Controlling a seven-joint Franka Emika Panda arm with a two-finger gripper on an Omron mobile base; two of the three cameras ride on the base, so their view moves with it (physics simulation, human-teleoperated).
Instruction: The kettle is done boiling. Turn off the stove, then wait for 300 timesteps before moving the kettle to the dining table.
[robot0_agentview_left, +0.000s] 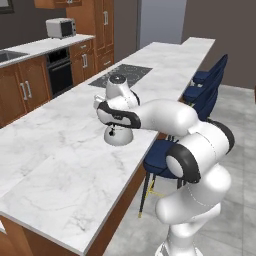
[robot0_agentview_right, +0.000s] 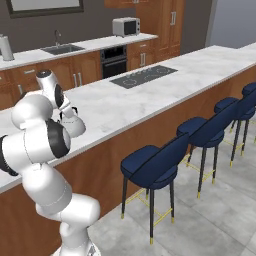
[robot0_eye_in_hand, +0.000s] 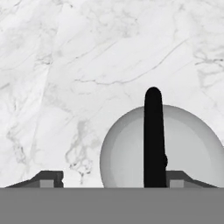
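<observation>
The small squat silver-grey dome kettle (robot0_eye_in_hand: 183, 148) with its thin black arched handle (robot0_eye_in_hand: 153, 135) sits directly under my jaws, on the long white grey-veined marble counter (robot0_agentview_left: 60, 170) that has blue chairs (robot0_agentview_right: 150, 162) along its edge, which I take to be the dining table. In the hand view the handle runs as a dark bar up from between my two dark fingertips (robot0_eye_in_hand: 48, 179), closer to the right tip than the left one, with the dome spreading out to either side of it. My gripper (robot0_agentview_left: 117, 131) hangs just above the kettle, and the flat dark grey cooktop (robot0_agentview_left: 122, 74) lies well beyond it, farther along the same slab.

My jaws stand spread, with bare marble showing between the left tip and the handle, so I am holding nothing.

I judge the kettle stiff and metal, smooth and rounded, so the dome itself would slip out of a pinch. The handle is the only sensible place to take it: thin, rigid, and narrow enough to fit between my tips, gripped at the top of the arch so the body hangs level. If it holds water it will be heavier than it looks and may swing.
</observation>
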